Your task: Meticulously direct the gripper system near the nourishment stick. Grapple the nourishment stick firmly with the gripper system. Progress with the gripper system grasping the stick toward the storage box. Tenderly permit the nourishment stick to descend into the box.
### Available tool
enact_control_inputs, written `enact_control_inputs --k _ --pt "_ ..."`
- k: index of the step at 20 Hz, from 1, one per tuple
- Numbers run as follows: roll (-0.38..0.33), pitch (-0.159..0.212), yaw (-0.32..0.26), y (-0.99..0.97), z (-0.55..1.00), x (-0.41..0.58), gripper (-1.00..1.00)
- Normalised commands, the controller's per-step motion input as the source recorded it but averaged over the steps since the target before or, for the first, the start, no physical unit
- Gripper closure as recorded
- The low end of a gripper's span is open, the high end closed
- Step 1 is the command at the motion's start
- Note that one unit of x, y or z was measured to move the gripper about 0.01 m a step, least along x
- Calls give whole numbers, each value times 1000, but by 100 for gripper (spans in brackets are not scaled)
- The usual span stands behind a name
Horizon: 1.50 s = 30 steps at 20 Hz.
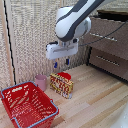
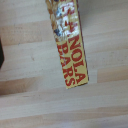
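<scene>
Hanging above the carton, the pincer [image 1: 61, 63] shows two short blue-tipped fingers apart with nothing between them, so it stands open and holds nothing. At its 6 o'clock in the exterior view, the yellow-orange snack carton [image 1: 61, 85] lies on the wooden surface [image 1: 95, 100]; in the wrist view the carton [image 2: 70, 50] shows red lettering. A red mesh basket [image 1: 27, 102] sits at the carton's 8 o'clock, a pink cup [image 1: 40, 81] at its 9 o'clock.

Pink cup [image 1: 40, 81], red bowl [image 1: 64, 75], wooden drawers [image 1: 107, 45]
</scene>
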Motion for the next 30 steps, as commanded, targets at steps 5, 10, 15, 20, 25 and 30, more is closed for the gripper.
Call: enact_control_inputs --k 5,10,15,20,25,30 --pt "-151 0 184 165 -398 1 -100" --pt "-109 -15 193 -21 -403 37 -100" --pt "-6 -73 133 -248 -325 16 -100" --pt "-3 -42 -6 -144 -342 0 -100" --pt "-12 3 -2 -8 -275 19 100" --pt "-4 19 0 0 -62 0 100"
